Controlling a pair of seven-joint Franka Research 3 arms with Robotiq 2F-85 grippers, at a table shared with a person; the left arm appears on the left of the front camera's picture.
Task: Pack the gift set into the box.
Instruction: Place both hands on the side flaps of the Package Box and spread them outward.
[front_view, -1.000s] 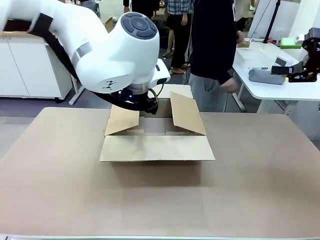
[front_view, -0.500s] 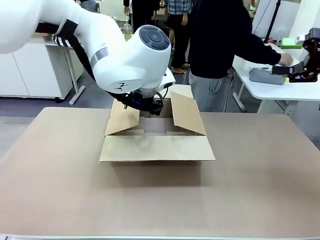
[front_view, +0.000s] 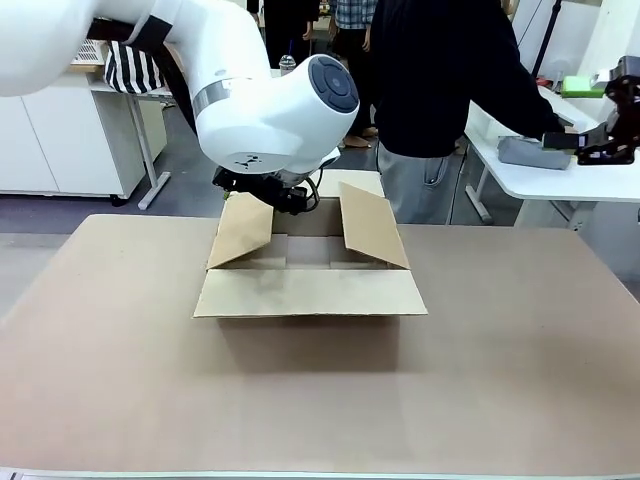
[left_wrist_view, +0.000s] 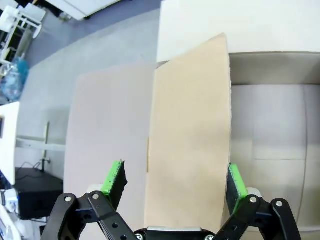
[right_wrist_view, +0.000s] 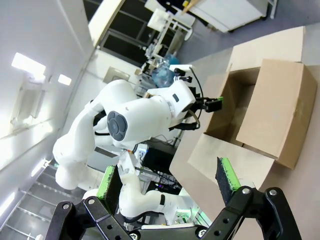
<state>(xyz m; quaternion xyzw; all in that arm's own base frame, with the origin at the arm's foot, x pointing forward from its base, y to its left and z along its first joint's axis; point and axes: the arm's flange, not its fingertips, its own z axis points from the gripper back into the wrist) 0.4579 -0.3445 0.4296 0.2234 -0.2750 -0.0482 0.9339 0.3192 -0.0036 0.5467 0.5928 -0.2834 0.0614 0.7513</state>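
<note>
Front view has the large, shallow brown corrugated cardboard box (front_view: 310, 295) standing in the middle of the brown-covered table (front_view: 500, 400), with its front and back flaps turned out, its side flaps leaning in and its mouth open. The task looks barely begun. The part of the box floor seen in the left wrist view is bare cardboard, so I judge that the gift set is not yet inside and the packing itself is left to do.

The left gripper (left_wrist_view: 174, 182) hangs over the box's left flap (left_wrist_view: 190, 140) with its jaws spread to either side of the panel. One green pad sits just beside the flap's edge and the other stands apart from it, so it isn't pinching. The right gripper (right_wrist_view: 167, 185) is well away from the box, with its jaws spread and nothing between them.

The near wall and the big white arm (front_view: 260, 110) hide part of the interior. At the far side, a person (front_view: 440, 80) in a dark top reaches toward a white side table (front_view: 560, 175). What the hand is doing there is too small to tell.
</note>
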